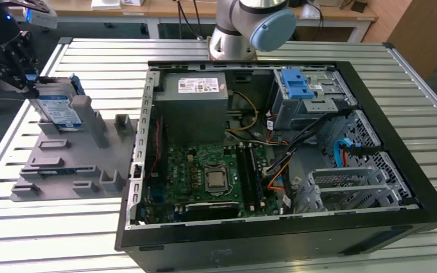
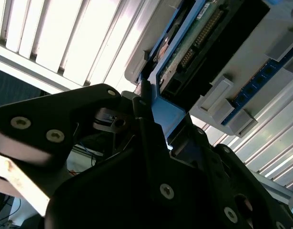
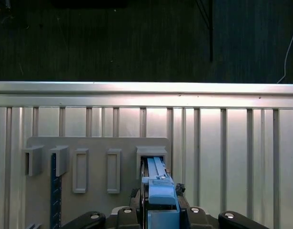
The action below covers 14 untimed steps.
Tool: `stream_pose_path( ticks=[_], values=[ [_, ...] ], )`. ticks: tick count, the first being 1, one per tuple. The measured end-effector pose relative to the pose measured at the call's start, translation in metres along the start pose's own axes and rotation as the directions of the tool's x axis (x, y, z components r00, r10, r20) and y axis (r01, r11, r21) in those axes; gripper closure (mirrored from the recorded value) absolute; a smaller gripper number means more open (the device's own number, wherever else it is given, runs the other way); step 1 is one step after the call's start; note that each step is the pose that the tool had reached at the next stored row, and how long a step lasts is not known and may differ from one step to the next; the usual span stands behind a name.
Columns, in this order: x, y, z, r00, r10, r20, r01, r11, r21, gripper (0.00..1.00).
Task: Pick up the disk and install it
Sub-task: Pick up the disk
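on the grey rack (image 1: 74,165): the disk (image 1: 57,111) stands on edge in a slot, its blue bracket end exposed for gripping.
gripper (image 1: 29,82): clenched on that bracket end.
computer case (image 1: 279,242): well apart, side open for access.

Gripper (image 2: 160,113) tight on disk (image 2: 208,40)
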State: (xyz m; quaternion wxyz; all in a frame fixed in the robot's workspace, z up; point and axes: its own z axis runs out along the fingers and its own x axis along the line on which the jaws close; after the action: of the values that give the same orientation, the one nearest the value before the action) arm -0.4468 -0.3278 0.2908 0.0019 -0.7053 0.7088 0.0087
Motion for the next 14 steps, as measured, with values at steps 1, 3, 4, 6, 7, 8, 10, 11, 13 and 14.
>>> stream_pose_path(
  ticks=[1,3,4,6,7,8,10,11,13,14],
  values=[
    [0.0,0.0,-0.0002,1.0,0.0,0.0001,0.0,1.0,0.0002,0.63],
    [-0.0001,0.0,-0.0025,1.0,0.0,0.0003,0.0,1.0,0.0006,0.63],
    [-0.0003,0.0,-0.0048,1.0,0.0,0.0,0.0,1.0,0.0004,0.63],
    [-0.0006,0.0001,-0.008,1.0,0.0,-0.0006,0.0,1.0,0.0006,0.63],
    [-0.0007,0.0,-0.0083,1.0,0.0,-0.0012,0.0,1.0,0.0008,0.63],
    [-0.0007,0.0,-0.0082,1.0,0.0,-0.0024,0.0,1.0,0.001,0.63],
    [-0.0006,0.0,-0.0064,1.0,0.0,-0.004,0.0,1.0,0.0006,0.63],
    [-0.0006,0.0,-0.0046,1.0,0.0,-0.0046,0.0,1.0,0.0006,0.63],
    [-0.0006,0.0,-0.0012,1.0,0.0,-0.0065,0.0,1.0,0.0002,0.63],
    [-0.0005,0.0001,0.0001,1.0,0.0,-0.0073,0.0,1.0,-0.0002,0.63]
  ],
)
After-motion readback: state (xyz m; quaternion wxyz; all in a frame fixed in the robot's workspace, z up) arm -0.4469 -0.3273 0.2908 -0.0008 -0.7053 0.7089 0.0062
